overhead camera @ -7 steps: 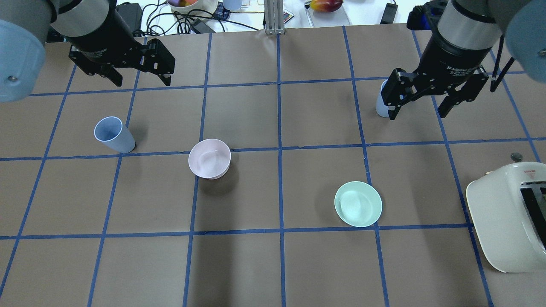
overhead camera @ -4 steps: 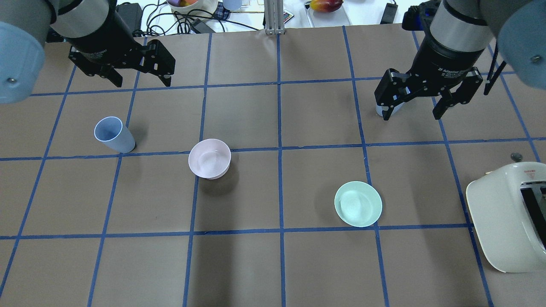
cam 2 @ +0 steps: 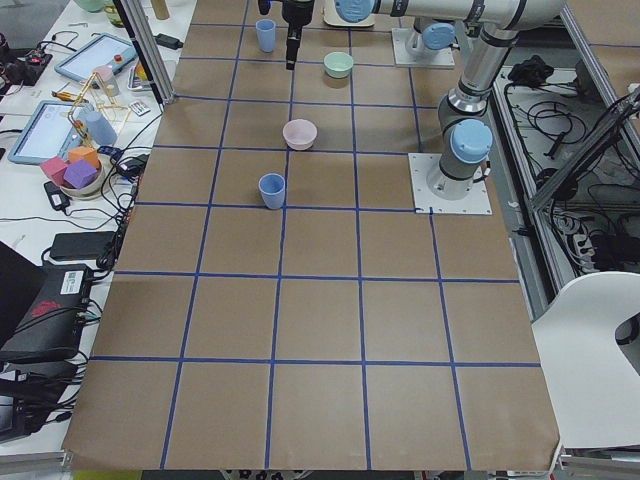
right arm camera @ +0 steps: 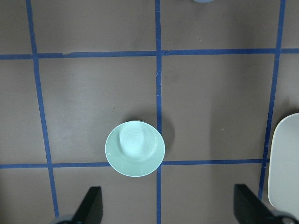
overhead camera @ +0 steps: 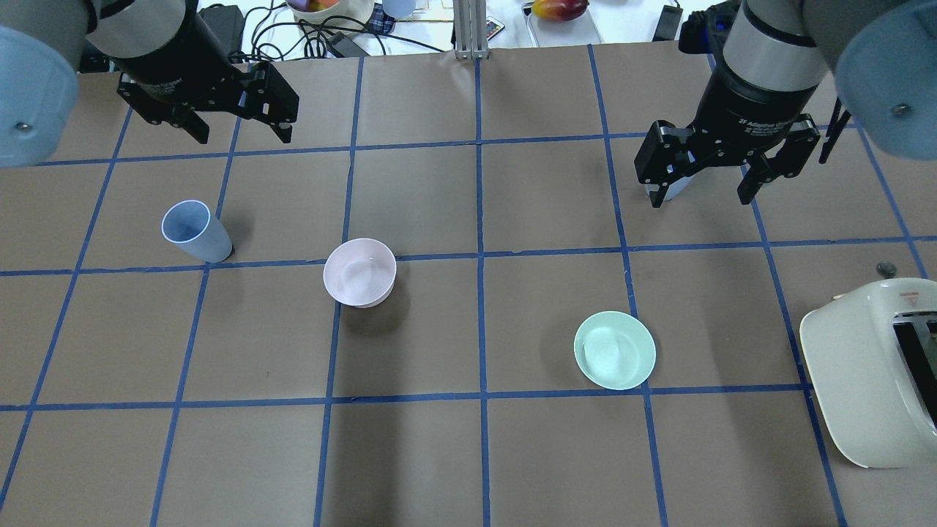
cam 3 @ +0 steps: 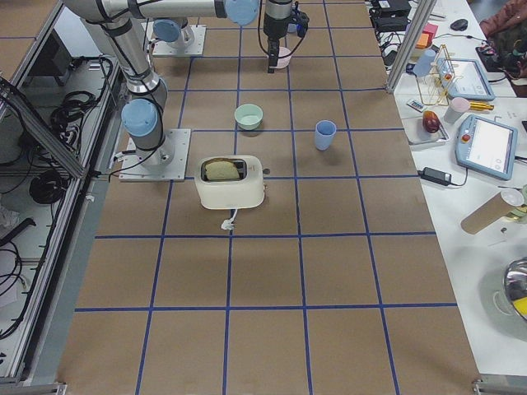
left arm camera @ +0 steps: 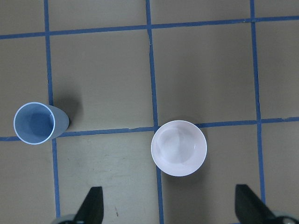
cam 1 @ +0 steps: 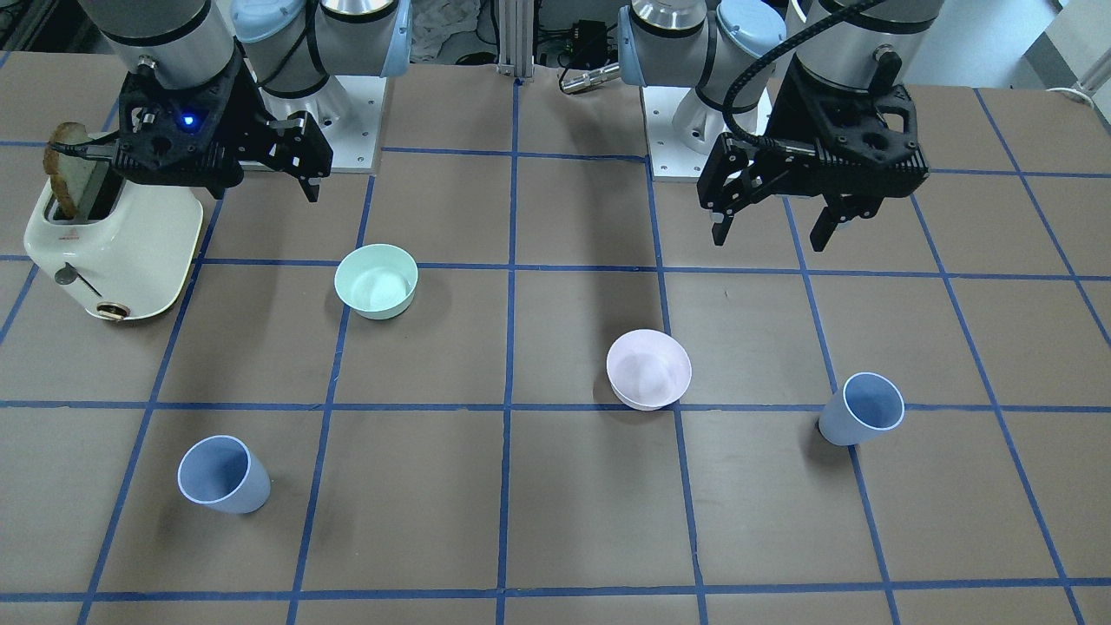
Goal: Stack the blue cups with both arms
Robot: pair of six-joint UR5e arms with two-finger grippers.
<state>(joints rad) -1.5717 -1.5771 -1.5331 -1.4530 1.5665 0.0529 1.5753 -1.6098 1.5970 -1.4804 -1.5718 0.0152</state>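
One blue cup (overhead camera: 195, 233) stands upright on the left of the table, also in the left wrist view (left arm camera: 36, 123) and the front view (cam 1: 859, 410). My left gripper (overhead camera: 241, 135) hangs open and empty above the table, beyond this cup and to its right. The other blue cup (cam 1: 222, 475) stands at the far right. In the overhead view only a sliver of this cup (overhead camera: 677, 187) shows behind a finger of my right gripper (overhead camera: 700, 199). The right gripper is open and empty, hovering about over the cup. Only the cup's edge (right arm camera: 203, 1) shows at the top of the right wrist view.
A pale pink bowl (overhead camera: 359, 272) sits left of centre and a mint-green bowl (overhead camera: 614, 350) right of centre. A cream toaster (overhead camera: 871, 373) holding toast stands at the near right edge. Cables and clutter lie beyond the far edge.
My right gripper has moved slightly left, covering more of the far right cup. My left gripper has shifted slightly toward the far edge. Both stay open.
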